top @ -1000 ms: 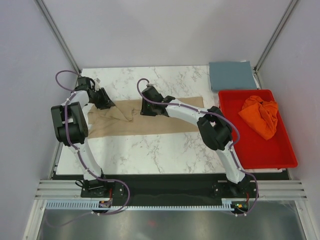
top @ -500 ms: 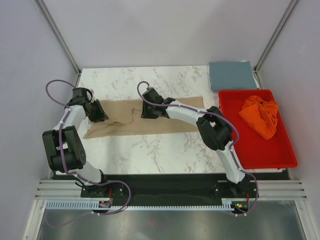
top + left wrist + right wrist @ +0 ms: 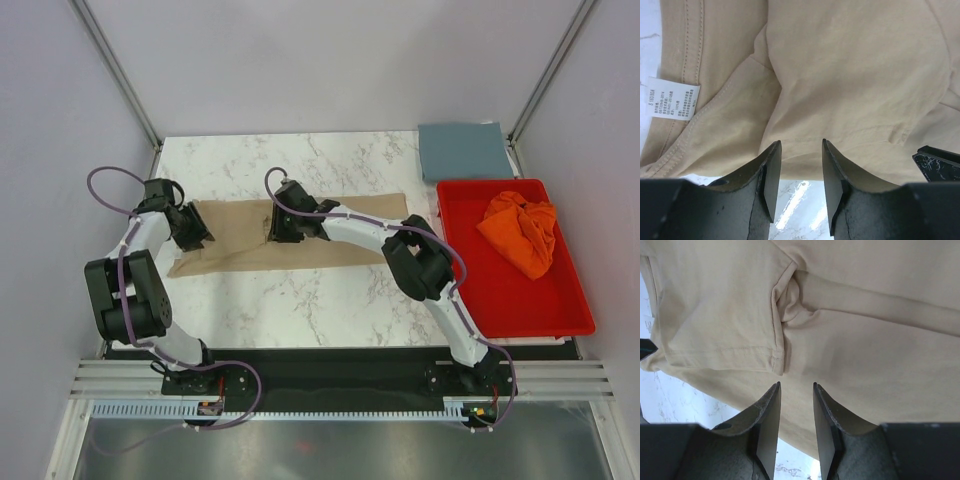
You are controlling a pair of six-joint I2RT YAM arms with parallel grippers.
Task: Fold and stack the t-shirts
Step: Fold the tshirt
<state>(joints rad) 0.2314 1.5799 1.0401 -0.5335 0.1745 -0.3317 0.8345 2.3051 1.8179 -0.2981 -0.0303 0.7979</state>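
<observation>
Marble table (image 3: 300,300) looks slick; both jaws, narrowly parted and empty, might drag the tan t-shirt (image 3: 250,255) beneath askew.

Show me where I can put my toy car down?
The widest bare table is the strip between the tan t-shirt and the arm bases. There is more behind that shirt, left of the folded blue-grey t-shirt. The red tray has a bare near half. The middle is crowded: the left arm and right arm reach over the tan shirt.

Lab: aluminium-framed booth (image 3: 330,60), marble-top table (image 3: 300,300)
</observation>
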